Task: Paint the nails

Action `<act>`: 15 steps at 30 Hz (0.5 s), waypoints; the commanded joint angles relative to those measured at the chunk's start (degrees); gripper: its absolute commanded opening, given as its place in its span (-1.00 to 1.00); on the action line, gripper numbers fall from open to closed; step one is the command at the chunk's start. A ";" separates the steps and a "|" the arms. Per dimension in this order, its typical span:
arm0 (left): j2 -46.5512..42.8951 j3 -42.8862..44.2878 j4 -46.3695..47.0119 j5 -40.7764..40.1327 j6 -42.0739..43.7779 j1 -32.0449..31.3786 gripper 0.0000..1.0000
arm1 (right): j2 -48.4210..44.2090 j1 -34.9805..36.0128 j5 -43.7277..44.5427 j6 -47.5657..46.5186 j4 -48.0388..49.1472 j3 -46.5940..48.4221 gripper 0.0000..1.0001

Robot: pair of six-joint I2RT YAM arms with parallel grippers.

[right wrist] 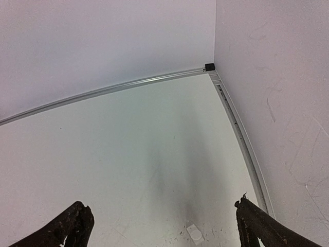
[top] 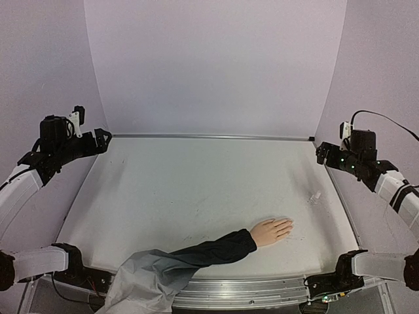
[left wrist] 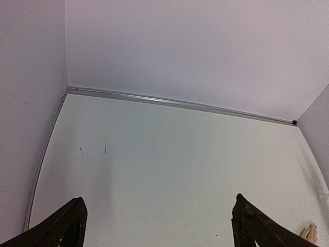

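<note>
The mannequin hand (top: 270,230) lies flat on the white table (top: 196,176) near its front edge, right of centre, and its nails (top: 289,226) — too small and skin-toned to pick out — point toward the right side, with the dark navy sleeve (top: 213,252) trailing back to a grey cloth (top: 147,278). Both arms are raised at the far corners, well apart from the hand: the left gripper (left wrist: 159,198) and the right gripper (right wrist: 160,203) each hold their fingers spread wide on nothing. A small clear whitish item (right wrist: 194,232) lies on the table below the right one.

site: lab booth | cues: plain pale walls (top: 209,65), white table (top: 196,190), metal rail (top: 209,137)
</note>
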 commanded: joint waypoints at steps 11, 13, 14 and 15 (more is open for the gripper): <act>-3.12 7.99 -11.59 10.11 -2.25 1.09 0.99 | 14.93 -0.64 5.69 14.05 -19.34 6.30 0.97; -3.85 7.82 -12.88 10.72 -1.70 1.16 0.99 | 17.58 -0.79 4.92 14.67 -19.49 6.06 0.97; -4.19 7.57 -13.44 10.82 -1.35 1.19 0.99 | 18.58 -0.89 4.47 15.01 -19.35 5.84 0.95; -4.53 7.45 -14.02 10.78 -1.05 1.21 0.99 | 19.69 -0.97 4.15 15.44 -19.22 5.67 0.92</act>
